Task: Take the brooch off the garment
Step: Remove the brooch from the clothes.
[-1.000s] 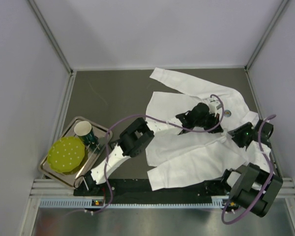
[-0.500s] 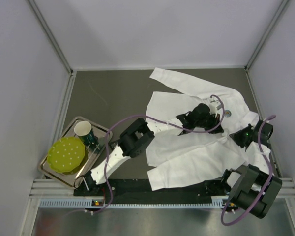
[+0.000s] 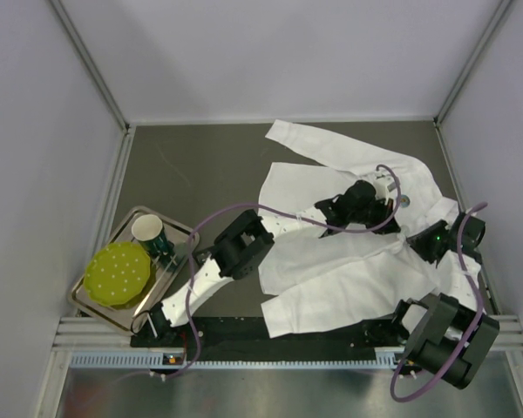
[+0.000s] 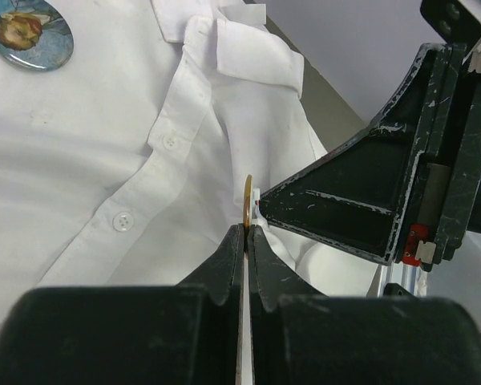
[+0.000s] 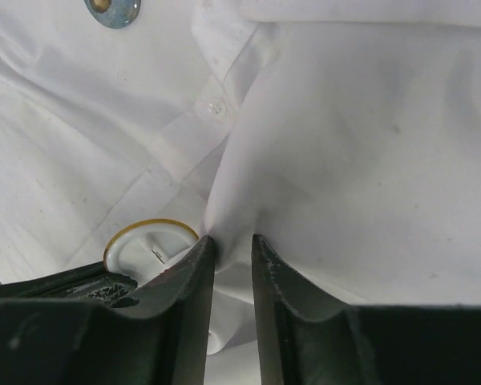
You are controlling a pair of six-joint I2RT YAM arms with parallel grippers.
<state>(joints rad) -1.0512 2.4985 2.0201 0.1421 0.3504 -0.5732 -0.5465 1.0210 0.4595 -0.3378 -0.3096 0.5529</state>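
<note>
Dark matte tabletop (image 3: pixel 200 165) fills a booth of pale lilac walls (image 3: pixel 61 104), with a steel tray (image 3: pixel 185 233) carrying a green dotted plate (image 3: pixel 118 273) and a cup (image 3: pixel 146 229) at its near left, and the white shirt (image 3: pixel 349 270) spread over its right half. A blue oval brooch (image 4: pixel 28 30) sits on the shirt's chest by the collar. Near it the left gripper (image 4: pixel 247 234) is clamped on a gold-rimmed disc (image 4: pixel 248 196) held edge-on, while the right gripper (image 5: pixel 232 245) stands slightly open at a raised fold of cloth

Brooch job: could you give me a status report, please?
Left gripper shut on gold-rimmed disc. Right gripper slightly open at shirt fold. Blue brooch on shirt, clear of both.
</note>
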